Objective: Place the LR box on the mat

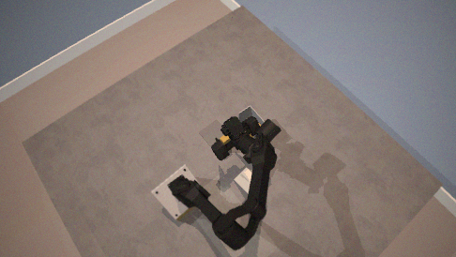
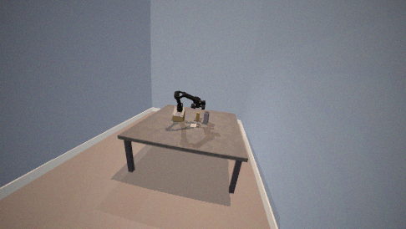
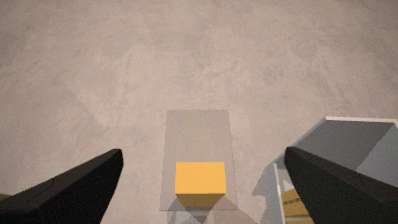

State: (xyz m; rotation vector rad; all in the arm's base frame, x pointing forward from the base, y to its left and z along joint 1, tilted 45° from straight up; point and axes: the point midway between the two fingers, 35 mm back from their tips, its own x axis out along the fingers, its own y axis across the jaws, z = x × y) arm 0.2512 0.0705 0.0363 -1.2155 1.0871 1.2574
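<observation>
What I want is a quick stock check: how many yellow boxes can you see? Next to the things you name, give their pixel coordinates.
2 for certain: one yellow box [image 1: 224,139] [image 2: 197,117] [image 3: 200,177] stands on the grey mat [image 1: 211,130] [image 3: 197,135], one in the bin [image 1: 247,113] [image 2: 206,118] [image 3: 345,145]. The gripper [image 1: 239,136] [image 2: 198,105] [image 3: 204,155] may hide more in the bin.

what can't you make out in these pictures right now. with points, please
- Code on the box standing on the mat [image 3: 200,177]: no print shows in the wrist view; too small in the exterior view.
- Boxes in the bin [image 3: 350,145]: wrist view, partly behind the tool [image 3: 204,152] and cut off by the edge.
- Bin interior, top view: the arm covers it.
</observation>
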